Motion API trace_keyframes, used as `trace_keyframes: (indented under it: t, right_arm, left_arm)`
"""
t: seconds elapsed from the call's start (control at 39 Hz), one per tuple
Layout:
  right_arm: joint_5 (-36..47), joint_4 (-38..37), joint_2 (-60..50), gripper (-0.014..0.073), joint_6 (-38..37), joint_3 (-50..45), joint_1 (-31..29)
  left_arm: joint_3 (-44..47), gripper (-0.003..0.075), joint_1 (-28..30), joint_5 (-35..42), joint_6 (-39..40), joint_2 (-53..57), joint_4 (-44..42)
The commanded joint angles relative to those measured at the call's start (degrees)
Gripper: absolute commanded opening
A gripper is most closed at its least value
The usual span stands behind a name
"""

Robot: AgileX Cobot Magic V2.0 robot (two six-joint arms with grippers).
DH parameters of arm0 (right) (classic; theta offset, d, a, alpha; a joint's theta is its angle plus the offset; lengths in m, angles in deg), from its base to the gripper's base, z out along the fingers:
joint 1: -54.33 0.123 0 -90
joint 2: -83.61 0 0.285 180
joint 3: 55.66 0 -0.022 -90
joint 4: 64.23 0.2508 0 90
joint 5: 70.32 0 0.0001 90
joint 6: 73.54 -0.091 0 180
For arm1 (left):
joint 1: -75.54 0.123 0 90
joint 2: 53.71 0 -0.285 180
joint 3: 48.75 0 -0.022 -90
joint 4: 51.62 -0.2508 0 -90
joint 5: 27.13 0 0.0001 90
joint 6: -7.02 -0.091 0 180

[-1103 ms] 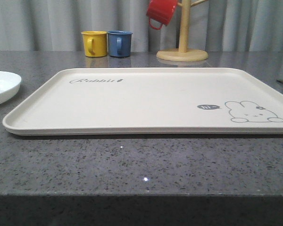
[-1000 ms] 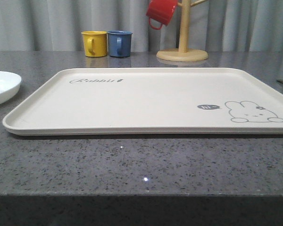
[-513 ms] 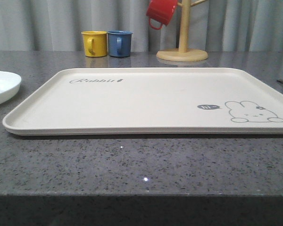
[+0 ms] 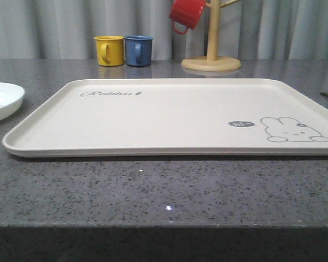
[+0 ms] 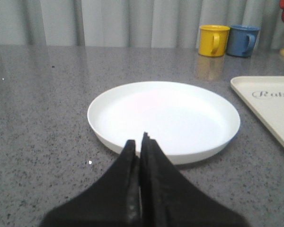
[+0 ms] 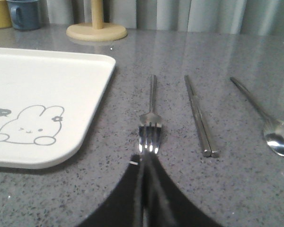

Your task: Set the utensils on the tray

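The cream tray (image 4: 169, 117) with a rabbit drawing lies bare in the middle of the table. A round white plate (image 5: 163, 118) sits left of it on the stone top. My left gripper (image 5: 138, 140) hangs just in front of the plate's near rim, shut and holding nothing. Right of the tray (image 6: 42, 94) lie a steel fork (image 6: 150, 111), a pair of steel chopsticks (image 6: 199, 116) and a spoon (image 6: 265, 118), side by side. My right gripper (image 6: 144, 158) is shut with nothing in it, its tips just before the fork's tines.
A yellow mug (image 4: 109, 50) and a blue mug (image 4: 138, 50) stand at the back. A wooden mug tree (image 4: 211, 54) carries a red mug (image 4: 187, 13). Grey curtains close off the far side. The table's front edge runs below the tray.
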Motion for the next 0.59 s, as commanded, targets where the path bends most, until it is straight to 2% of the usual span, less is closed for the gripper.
trace_keyframes:
  t: [0.0,0.13,0.21,0.31,0.38,0.56]
  right_arm:
    - [7.69,0.19,-1.0,-0.0113,0.27,1.25,0.08]
    - [8.27,0.19,-1.0,-0.0113,0.27,6.01,0.08]
    - [6.52,0.19,-0.94,-0.0112,0.27,10.09,0.08]
    - [1.76,0.19,1.18,-0.0112,0.27,17.24,0.01]
    - [-2.03,0.19,5.11,-0.0112,0.27,22.65,0.01]
    - [-6.22,0.14,16.81,-0.0112,0.27,31.59,0.01]
  left_arm:
    - [0.21,-0.0018,0.02,10.27,0.58,1.15,0.45]
    - [-0.34,-0.0018,0.02,24.9,0.58,1.15,0.45]
    - [-3.23,-0.0018,0.02,26.27,0.58,1.03,0.45]
    - [-9.93,-0.0018,0.02,19.01,0.58,-1.29,-3.25]
    - [-16.66,-0.0018,0.02,10.77,0.58,-5.09,-6.89]
    - [-28.65,-0.0018,0.02,-3.19,0.58,-17.54,-7.2]
